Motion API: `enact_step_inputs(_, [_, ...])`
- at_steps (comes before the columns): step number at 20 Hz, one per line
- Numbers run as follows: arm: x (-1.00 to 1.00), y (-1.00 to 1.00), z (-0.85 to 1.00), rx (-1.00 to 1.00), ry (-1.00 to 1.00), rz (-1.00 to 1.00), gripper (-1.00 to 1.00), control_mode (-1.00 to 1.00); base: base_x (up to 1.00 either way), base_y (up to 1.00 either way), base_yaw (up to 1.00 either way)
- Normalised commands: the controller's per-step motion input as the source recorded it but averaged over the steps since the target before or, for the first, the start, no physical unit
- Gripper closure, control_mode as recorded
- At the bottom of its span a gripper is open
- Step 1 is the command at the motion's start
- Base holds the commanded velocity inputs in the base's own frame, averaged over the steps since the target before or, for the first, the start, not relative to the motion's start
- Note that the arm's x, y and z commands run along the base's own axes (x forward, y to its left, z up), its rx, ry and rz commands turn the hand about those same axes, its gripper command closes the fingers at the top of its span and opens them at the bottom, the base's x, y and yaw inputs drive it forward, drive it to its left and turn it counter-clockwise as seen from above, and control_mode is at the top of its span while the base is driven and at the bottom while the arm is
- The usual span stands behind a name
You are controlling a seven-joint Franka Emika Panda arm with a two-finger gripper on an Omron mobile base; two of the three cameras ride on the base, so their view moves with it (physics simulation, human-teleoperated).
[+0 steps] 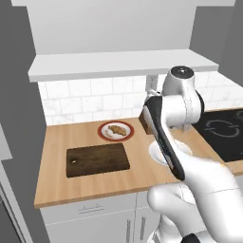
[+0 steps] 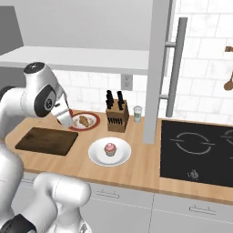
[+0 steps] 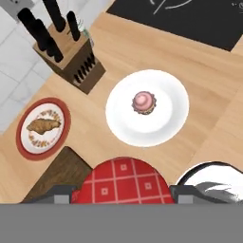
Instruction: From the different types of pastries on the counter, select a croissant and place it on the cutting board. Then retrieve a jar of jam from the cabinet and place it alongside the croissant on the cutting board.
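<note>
Gripper (image 3: 123, 198) clamps the red checked-lid jam jar (image 3: 124, 182) to the right of the dark wooden cutting board (image 1: 97, 160), golden croissant (image 1: 117, 130) unmoved on its red-rimmed plate (image 1: 102, 133).

pink-frosted cupcake (image 3: 144, 102) on white plate (image 3: 175, 118), golden-tan croissant (image 3: 43, 126) on red-rimmed plate (image 3: 65, 124)

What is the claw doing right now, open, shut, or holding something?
Claw: closed on the jar of jam, its red checked lid between the fingers.
</note>
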Motion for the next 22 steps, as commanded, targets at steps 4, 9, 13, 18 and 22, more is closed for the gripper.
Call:
enact_step_inputs(4, [-0.66, 0.86, -0.56, -0.01, 0.03, -0.03, 1.00, -1.00, 0.00, 0.00, 0.00])
enact_step_inputs(9, [-0.11, 1.00, -0.64, -0.09, 0.06, -0.13, 1.00, -1.00, 0.00, 0.00, 0.00])
enact_step_inputs(13, [-0.03, 0.94, -0.27, -0.01, 0.03, -0.04, 1.00, -1.00, 0.00, 0.00, 0.00])
enact_step_inputs(18, [0.55, 0.94, 0.38, 0.04, 0.03, 0.02, 1.00, -1.00, 0.00, 0.00, 0.00])
enact_step_inputs(22, [0.78, 0.84, 0.46, 0.10, 0.10, 0.01, 1.00, -1.00, 0.00, 0.00, 0.00])
